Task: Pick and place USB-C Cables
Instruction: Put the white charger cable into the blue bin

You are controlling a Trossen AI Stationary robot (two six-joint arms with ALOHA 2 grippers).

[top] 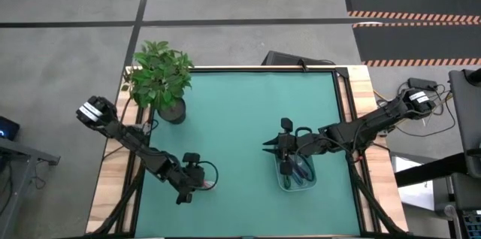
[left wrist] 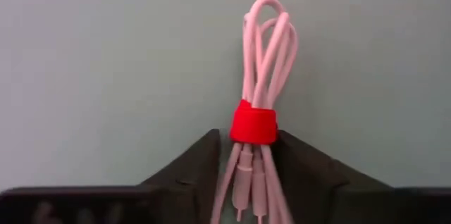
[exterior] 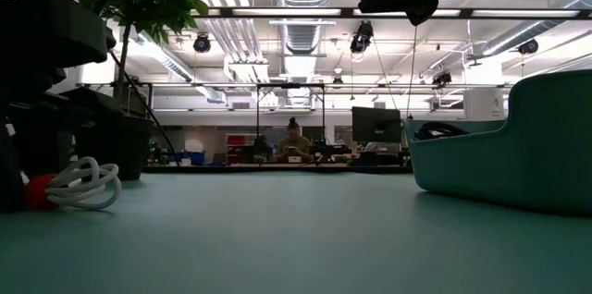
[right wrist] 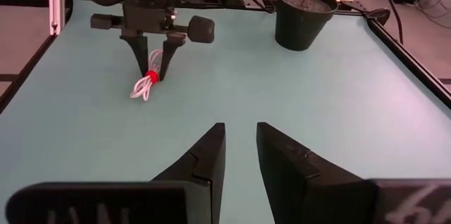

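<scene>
Straddling the white cable (left wrist: 259, 83) near the mat's left edge – left hand (left wrist: 246, 155) spread, right hand (right wrist: 239, 146) parted above the bin (top: 294, 181)

The bench (top: 240, 119) mat is showing a smooth matt teal finish; the white cable (left wrist: 264, 55) is appearing glossy plastic, tied in red cloth.

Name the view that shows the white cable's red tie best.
The left wrist view: the red tie sits close up between the left gripper's fingers. The right wrist view shows it small and far off, the low view only a red edge, the high view barely.
</scene>
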